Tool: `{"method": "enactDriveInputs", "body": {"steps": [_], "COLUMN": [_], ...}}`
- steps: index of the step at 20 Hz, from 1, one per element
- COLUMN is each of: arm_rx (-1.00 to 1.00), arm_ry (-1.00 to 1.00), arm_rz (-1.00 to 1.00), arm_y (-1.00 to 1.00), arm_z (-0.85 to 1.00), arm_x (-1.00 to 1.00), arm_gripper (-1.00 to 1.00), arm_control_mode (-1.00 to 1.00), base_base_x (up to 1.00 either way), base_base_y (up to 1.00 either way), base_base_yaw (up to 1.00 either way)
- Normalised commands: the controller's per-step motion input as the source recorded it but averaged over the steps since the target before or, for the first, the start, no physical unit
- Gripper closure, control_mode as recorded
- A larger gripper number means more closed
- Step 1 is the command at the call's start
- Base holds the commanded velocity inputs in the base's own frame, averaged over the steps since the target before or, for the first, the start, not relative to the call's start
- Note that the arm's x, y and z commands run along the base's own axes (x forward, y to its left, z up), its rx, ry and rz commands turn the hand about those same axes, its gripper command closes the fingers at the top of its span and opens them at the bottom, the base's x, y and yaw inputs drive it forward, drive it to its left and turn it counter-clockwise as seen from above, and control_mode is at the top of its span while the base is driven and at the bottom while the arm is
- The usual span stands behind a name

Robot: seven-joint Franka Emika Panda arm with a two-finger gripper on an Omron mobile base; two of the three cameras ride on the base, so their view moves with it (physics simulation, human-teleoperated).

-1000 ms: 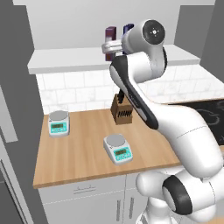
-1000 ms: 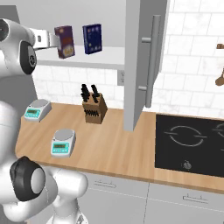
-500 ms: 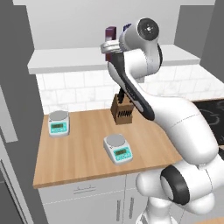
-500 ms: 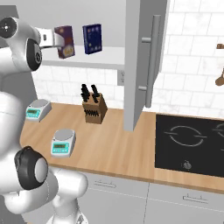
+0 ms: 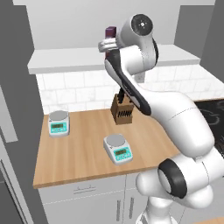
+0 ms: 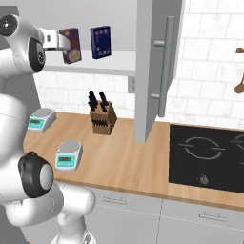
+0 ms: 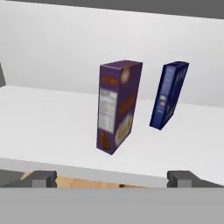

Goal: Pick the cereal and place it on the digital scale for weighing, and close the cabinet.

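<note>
The cereal (image 7: 117, 106), a tall purple-maroon box, stands upright on the white shelf (image 7: 48, 127) of the cabinet, a short way ahead of my gripper (image 7: 111, 179). My gripper is open, with its fingertips (image 7: 43, 178) wide apart and nothing between them. From the right base view my gripper (image 6: 59, 42) sits just left of the cereal (image 6: 70, 45). In the left base view my gripper (image 5: 105, 45) is at the shelf edge, hiding most of the cereal (image 5: 111, 31). The digital scale (image 5: 118, 148) (image 6: 68, 155) lies askew near the counter front. The cabinet door (image 6: 157, 71) hangs open.
A dark blue box (image 7: 169, 94) (image 6: 100, 42) stands right of the cereal on the shelf. A twin scale (image 5: 58, 122) (image 6: 42, 119) sits square at the counter's back left. A knife block (image 5: 122, 109) (image 6: 102, 119) stands below the shelf. A black hob (image 6: 205, 152) lies to the right.
My arm has swung the gripper a little closer to the cereal on the shelf. The boxes, scales and cabinet door have not moved.
</note>
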Motion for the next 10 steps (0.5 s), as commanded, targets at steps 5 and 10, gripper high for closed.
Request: {"method": "enactDriveInputs", "body": {"steps": [5, 10], "arm_rx": [0.0, 0.0], "arm_ry": [0.0, 0.0], "arm_rz": [-0.05, -0.07], "arm_y": [0.09, 0.03], "arm_z": [-0.11, -0.12], "arm_x": [0.26, 0.27], "arm_gripper": [-1.0, -1.0], "arm_control_mode": [-1.0, -1.0], "base_base_x": [0.0, 0.0], "base_base_y": [0.0, 0.0], "base_base_yaw": [0.0, 0.0]}}
